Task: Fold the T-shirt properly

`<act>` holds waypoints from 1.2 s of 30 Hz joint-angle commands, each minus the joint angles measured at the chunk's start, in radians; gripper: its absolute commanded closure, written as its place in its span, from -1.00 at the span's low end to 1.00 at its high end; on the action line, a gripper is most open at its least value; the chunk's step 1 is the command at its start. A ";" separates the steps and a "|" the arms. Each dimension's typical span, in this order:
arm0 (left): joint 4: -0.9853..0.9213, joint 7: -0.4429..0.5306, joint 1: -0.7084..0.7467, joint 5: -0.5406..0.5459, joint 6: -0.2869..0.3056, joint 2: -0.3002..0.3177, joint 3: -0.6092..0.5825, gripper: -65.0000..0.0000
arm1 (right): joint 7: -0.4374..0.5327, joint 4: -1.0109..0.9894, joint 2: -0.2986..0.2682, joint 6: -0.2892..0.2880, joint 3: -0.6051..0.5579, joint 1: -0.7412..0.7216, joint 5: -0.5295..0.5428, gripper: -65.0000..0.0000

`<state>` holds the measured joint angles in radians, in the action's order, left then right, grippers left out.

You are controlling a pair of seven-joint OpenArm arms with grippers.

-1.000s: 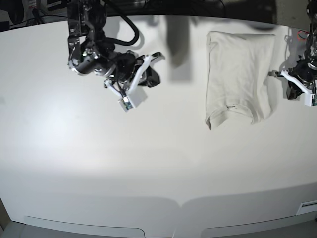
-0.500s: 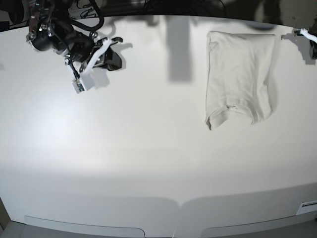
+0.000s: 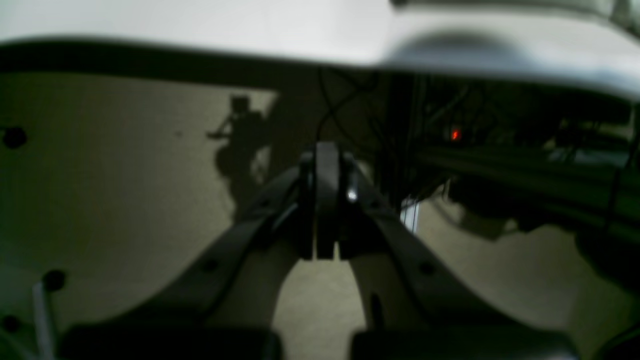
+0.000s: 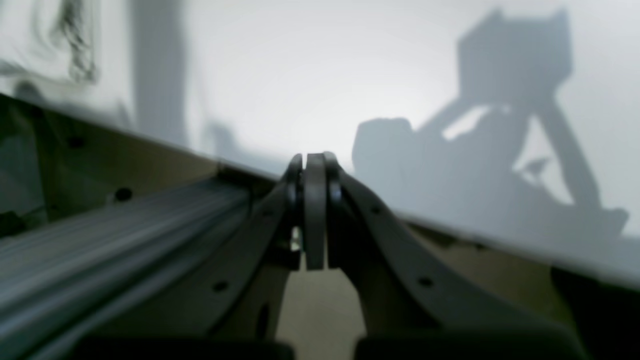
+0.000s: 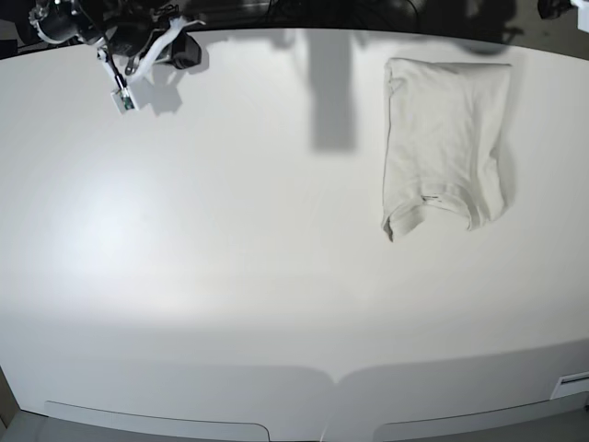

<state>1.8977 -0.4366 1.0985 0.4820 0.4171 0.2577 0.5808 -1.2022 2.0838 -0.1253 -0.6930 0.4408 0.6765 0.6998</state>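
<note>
The T-shirt (image 5: pixel 446 138) lies folded into a tall off-white rectangle at the back right of the white table (image 5: pixel 276 276), with nothing touching it. My right gripper (image 5: pixel 189 26) is at the table's far left corner, well away from the shirt. In the right wrist view my right gripper (image 4: pixel 315 162) is shut and empty over the table's back edge. My left gripper (image 3: pixel 320 155) is shut and empty in the left wrist view, facing dark space beyond the table's edge. The base view shows only part of it, at the top right corner.
Dark cables and equipment (image 3: pixel 500 150) sit beyond the table's rim in the left wrist view. A metal rail (image 4: pixel 125 235) runs beside the table's back edge in the right wrist view. Arm shadows fall across the back of the table (image 5: pixel 331 92).
The right arm has drawn back and leftward to the far left corner. The left arm has pulled away from the shirt's right side and to the base view's top right corner. The T-shirt has not moved.
</note>
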 commanded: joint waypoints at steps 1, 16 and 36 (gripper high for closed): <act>0.013 0.018 0.027 -0.011 0.006 -0.006 0.008 1.00 | 0.008 0.019 -0.005 -0.005 0.006 0.030 0.018 1.00; -0.310 0.131 0.053 -0.070 0.158 -0.046 0.007 1.00 | 0.034 -0.123 -0.005 -0.005 0.002 0.254 -0.057 1.00; -1.187 0.489 -0.488 -0.578 0.257 -0.031 0.006 1.00 | 0.599 -1.058 -0.020 0.020 -0.049 -0.019 -0.558 1.00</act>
<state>0.6991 0.0467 0.5861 -0.1059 0.6697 0.2131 0.5819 -0.5922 1.0100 -0.1341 -0.6655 0.3889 0.6445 0.1345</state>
